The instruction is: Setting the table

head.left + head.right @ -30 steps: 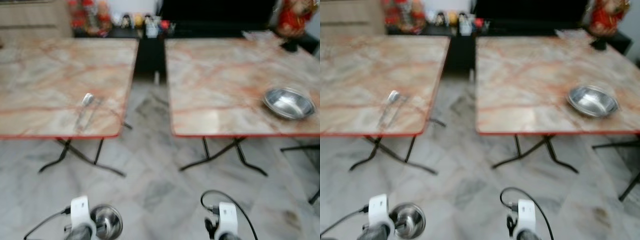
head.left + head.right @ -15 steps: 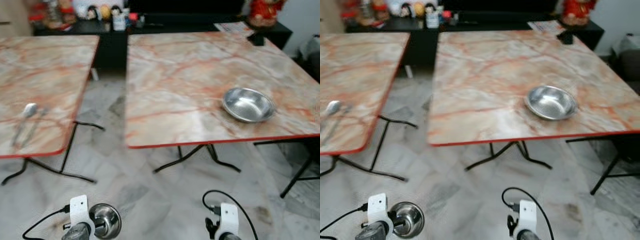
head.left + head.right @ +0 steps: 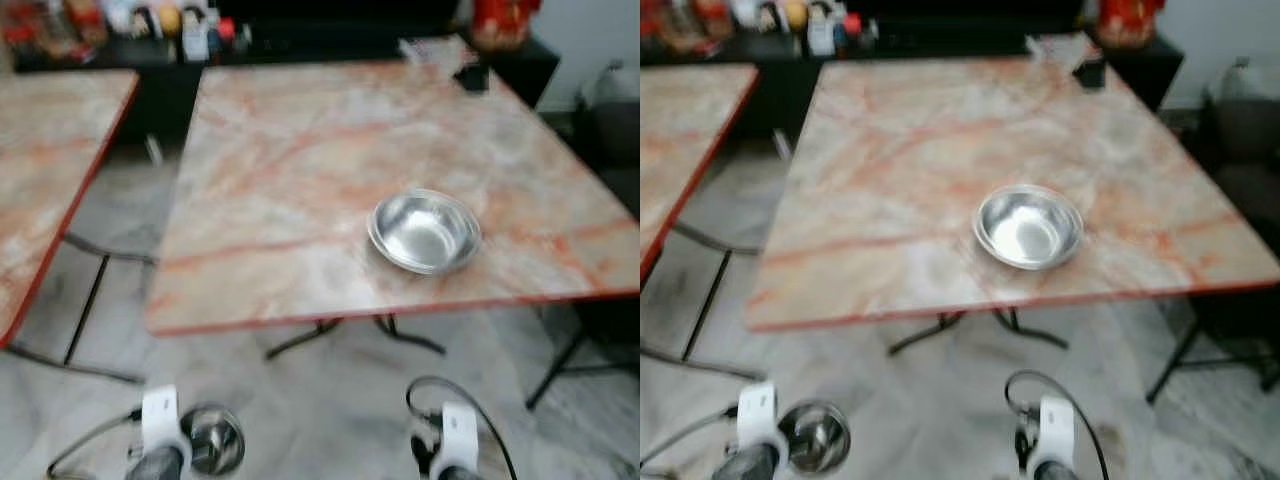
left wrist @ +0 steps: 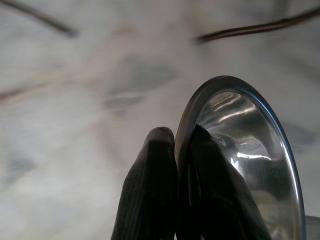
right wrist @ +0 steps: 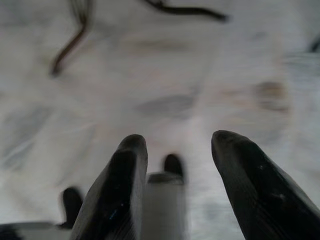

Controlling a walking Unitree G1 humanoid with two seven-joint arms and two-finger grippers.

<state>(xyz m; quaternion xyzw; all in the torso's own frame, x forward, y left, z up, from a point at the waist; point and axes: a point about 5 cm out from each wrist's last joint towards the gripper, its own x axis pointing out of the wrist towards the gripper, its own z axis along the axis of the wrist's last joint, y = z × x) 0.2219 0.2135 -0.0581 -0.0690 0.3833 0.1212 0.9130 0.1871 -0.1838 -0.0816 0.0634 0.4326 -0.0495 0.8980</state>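
Steel bowl, small and shiny, is pinched by its rim between the two black fingers of the left end effector, carried low over the marble floor at about 7 o'clock in the head view. Right end effector hangs at about 5 o'clock with its fingers spread wide, holding nothing. Ahead, at 12 o'clock from both, a larger steel bowl rests on the marble-patterned desk, near its front edge. Another desk stands at 10 o'clock.
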